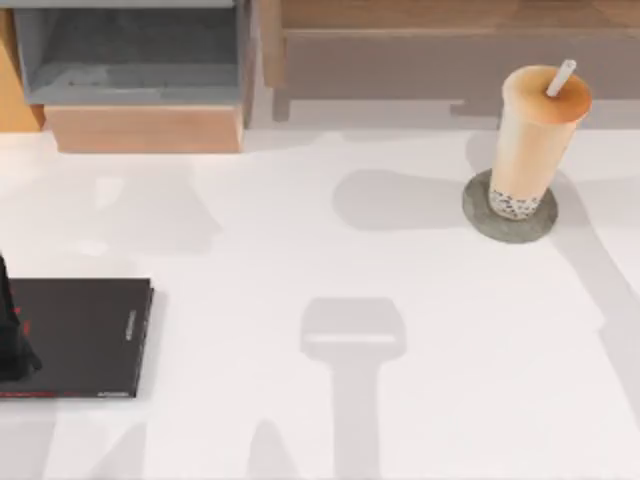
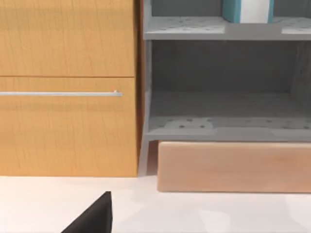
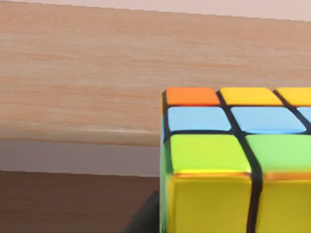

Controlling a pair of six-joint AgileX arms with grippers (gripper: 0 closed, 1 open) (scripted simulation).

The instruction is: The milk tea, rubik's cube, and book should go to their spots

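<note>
Milk tea (image 1: pixel 535 135), tall clear cup of orange-tan drink with dark pearls at the bottom, orange lid and white straw: upright on the round mottled grey disc (image 1: pixel 480 215), at the far right of the white bench (image 1: pixel 300 260).

Thin black rectangular slab (image 1: pixel 85 335) with red marks: flat on the bench near its left edge, nothing resting on its bare face. A dark part of the left arm (image 1: pixel 12 340) overlaps the slab's left end; whether the left jaws are wide or narrow cannot be told.

Thick teal-blue book (image 2: pixel 245 10) with white page edges: upright on the upper grey shelf (image 2: pixel 184 26) of the wooden cabinet (image 2: pixel 68 97), seen in the left wrist view.

Rubik's cube (image 3: pixel 228 160), with orange, yellow, blue and green tiles: close before the right wrist camera, against a wooden panel (image 3: pixel 82 73). State of the right jaws cannot be told.
</note>
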